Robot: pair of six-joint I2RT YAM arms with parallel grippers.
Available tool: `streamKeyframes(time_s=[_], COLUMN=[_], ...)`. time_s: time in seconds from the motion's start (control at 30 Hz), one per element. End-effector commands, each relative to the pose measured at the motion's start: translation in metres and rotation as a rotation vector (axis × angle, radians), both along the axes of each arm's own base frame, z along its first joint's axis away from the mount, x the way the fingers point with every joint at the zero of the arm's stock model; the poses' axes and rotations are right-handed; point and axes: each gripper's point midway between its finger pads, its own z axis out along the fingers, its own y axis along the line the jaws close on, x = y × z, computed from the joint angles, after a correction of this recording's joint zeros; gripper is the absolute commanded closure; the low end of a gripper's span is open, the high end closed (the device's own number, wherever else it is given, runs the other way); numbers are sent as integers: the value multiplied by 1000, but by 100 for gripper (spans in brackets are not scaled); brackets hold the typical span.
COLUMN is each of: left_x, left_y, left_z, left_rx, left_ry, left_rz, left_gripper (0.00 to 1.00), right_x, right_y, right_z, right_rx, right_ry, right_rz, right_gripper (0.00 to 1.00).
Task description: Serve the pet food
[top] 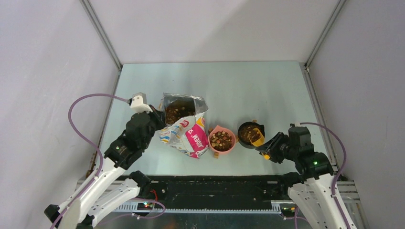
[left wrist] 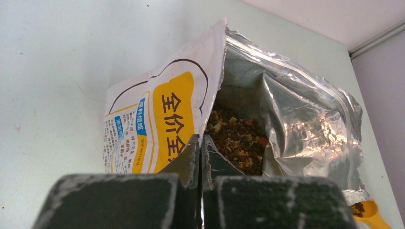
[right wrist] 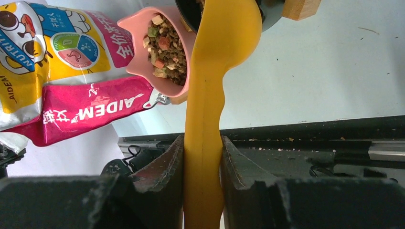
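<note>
Top external view: an open bag stands left of centre on the pale green table, with a pink bowl just to its right and a dark bowl next in line.
Pet food: brown and tan kibble lies in four places: down inside the bag's open mouth, heaped in the pink bowl, in the dark bowl, and in the scoop.
Left gripper: it sits at the left edge of the bag's mouth.
Left wrist view: the left gripper's fingers are pressed together on the bag's top edge, printed panel to their left and foil lining to their right; kibble shows in the opening beyond them.
Right gripper: it reaches toward the dark bowl from the near right and holds the handle of a yellow scoop.
Right wrist view: the right gripper's fingers are clamped on either side of the scoop's handle, both touching it.
Scoop bowl: it rests over the rim of the dark bowl; it carries kibble.
Pink bowl: it is full of mixed kibble and touches the bag's pink lower panel.
Scoop in left wrist view: only its yellow end shows at the lower right, past the foil.
</note>
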Motion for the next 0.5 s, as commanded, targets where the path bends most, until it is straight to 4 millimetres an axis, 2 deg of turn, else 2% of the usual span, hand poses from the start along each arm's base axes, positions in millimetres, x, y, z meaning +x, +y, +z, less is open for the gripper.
streamKeyframes(time_s=[0.0,0.2,0.47], left_x=[0,0,2], left_y=[1,0,-1], left_z=[-8,-10,-11], left_rx=[29,32,39], left_ry=[19,24,29], left_rz=[-6,-6,-5], left_gripper=[100,100,100], right_x=[9,10,8], right_y=[8,8,-5], right_z=[24,24,29], right_rx=[19,-11,-110], right_ry=[-84,-50,-40], right_rz=[71,121,131], right_gripper=[100,100,100])
